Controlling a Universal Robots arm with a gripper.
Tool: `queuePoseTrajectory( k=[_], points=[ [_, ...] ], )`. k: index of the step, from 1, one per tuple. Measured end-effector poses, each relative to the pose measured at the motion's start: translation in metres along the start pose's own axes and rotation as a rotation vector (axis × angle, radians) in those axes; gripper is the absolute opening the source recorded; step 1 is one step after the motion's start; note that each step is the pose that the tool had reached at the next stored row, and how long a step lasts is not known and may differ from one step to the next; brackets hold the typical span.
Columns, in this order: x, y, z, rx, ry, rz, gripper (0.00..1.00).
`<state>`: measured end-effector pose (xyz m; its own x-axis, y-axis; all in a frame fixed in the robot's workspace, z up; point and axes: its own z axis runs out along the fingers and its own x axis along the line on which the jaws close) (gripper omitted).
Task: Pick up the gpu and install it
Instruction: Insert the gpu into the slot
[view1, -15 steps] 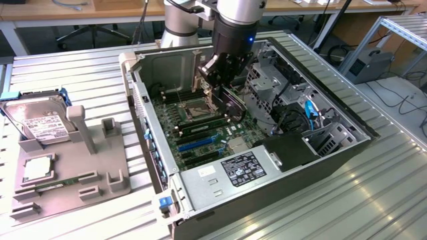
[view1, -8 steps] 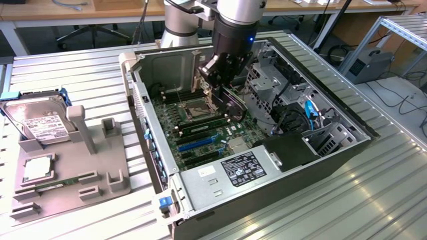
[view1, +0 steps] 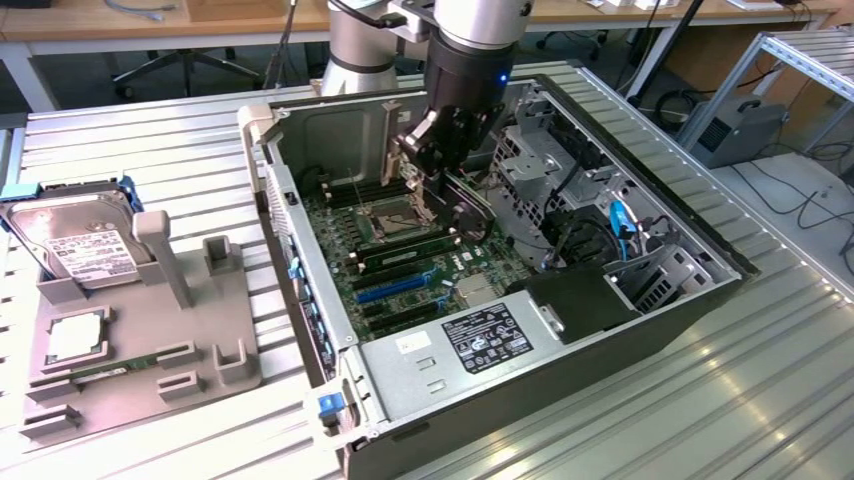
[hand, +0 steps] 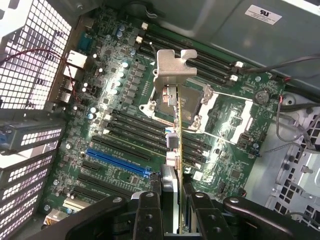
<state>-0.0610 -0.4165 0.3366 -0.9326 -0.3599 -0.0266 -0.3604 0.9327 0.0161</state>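
My gripper (view1: 434, 150) is lowered into the open computer case (view1: 641, 320), above the motherboard (view1: 400, 270). In the wrist view the gripper (hand: 172, 190) is shut on the gpu (hand: 178, 122), a thin card seen edge-on with its silvery metal bracket (hand: 172, 67) at the far end. The card hangs over the CPU socket (hand: 187, 102) and the dark expansion slots, apart from the board. The long blue slot (hand: 117, 159) lies beside the card and nothing sits in it.
A grey parts holder (view1: 134, 340) on the exterior view's left carries a silver hard drive (view1: 80, 245), a green memory stick (view1: 120, 365) and a square chip (view1: 74, 335). Drive cages and cables (view1: 601, 230) crowd the case's right side. The power supply (view1: 454, 350) sits at its near end.
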Motion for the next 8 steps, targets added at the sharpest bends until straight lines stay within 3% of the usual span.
queuePoseTrajectory(
  k=[8],
  points=[
    [0.0000,0.0000,0.0000,-0.0005,0.0003,-0.019,0.27]
  ],
)
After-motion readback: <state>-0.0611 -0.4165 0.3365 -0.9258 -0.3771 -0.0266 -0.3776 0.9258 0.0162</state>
